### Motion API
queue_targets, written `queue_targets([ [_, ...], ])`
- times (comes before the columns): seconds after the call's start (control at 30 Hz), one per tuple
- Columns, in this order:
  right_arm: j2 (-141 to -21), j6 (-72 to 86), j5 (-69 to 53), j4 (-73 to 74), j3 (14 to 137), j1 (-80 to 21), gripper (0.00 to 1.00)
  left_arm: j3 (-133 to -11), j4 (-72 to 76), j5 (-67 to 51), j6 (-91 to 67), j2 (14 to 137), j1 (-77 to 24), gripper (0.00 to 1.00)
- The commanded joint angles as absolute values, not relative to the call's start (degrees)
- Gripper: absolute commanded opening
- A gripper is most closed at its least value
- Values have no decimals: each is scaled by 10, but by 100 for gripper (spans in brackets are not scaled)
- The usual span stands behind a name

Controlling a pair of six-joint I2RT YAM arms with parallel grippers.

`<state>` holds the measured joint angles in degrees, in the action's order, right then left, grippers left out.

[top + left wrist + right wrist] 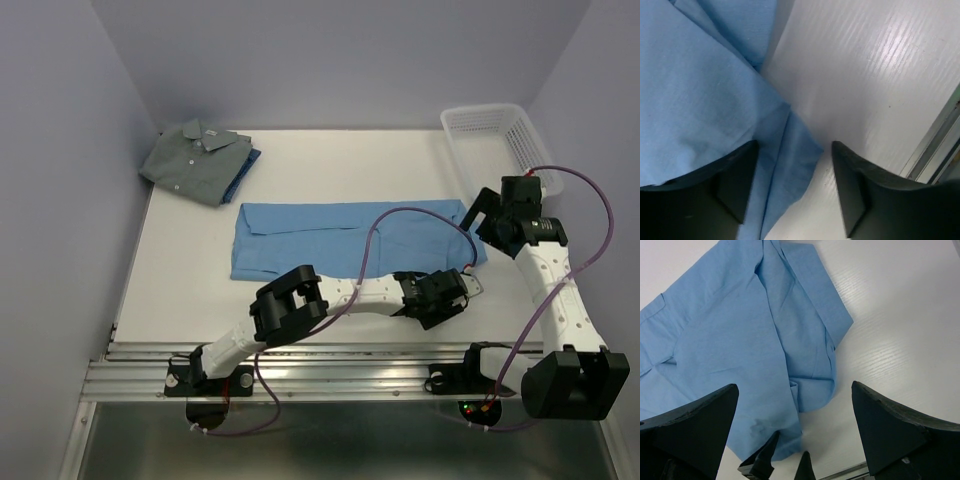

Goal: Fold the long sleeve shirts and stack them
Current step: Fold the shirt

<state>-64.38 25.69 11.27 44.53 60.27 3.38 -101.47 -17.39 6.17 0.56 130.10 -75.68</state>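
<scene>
Shirt (340,238): light-blue weave, flat; near-right corner between left gripper (795,150) fingers, spread.
Right gripper (795,387): spread, above shirt's right edge.
Table (180,290): white, ridged.

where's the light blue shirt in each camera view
top external: shirt spread flat mid-table.
left wrist: shirt fills the left side, a corner reaching lower centre.
right wrist: shirt from upper left to centre.
shared landmark: white table beside the shirt's edge.

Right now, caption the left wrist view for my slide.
Open left pincer framing a corner of the light blue shirt on the white table.
</scene>
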Motion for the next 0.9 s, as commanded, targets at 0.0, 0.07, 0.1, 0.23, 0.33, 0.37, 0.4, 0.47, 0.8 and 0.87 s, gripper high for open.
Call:
queue_targets([
  [0.0,-626,250,110,439,602,38,100,-1028,-201,117,4,1322,-757,56],
  [0.07,-621,250,112,439,600,38,100,-1027,-201,123,4,1318,-757,12],
  [0.1,-621,250,112,439,599,38,100,-1027,-200,130,-6,1315,-757,0],
  [0.23,-619,250,115,438,598,38,100,-1027,-191,157,-18,1293,-756,0],
  [0.33,-619,250,113,438,597,38,100,-1035,-185,168,-24,1265,-752,0],
  [0.37,-618,250,113,439,597,38,100,-1035,-179,167,-28,1244,-748,0],
  [0.4,-617,250,112,438,597,38,100,-1034,-175,161,-32,1232,-744,0],
  [0.47,-615,251,112,437,597,38,100,-1030,-170,147,-43,1199,-729,0],
  [0.8,-618,254,97,418,603,38,100,-951,-134,-97,-126,1078,-571,0],
  [0.87,-628,258,88,417,608,38,100,-952,-143,-111,-149,1076,-533,0],
])
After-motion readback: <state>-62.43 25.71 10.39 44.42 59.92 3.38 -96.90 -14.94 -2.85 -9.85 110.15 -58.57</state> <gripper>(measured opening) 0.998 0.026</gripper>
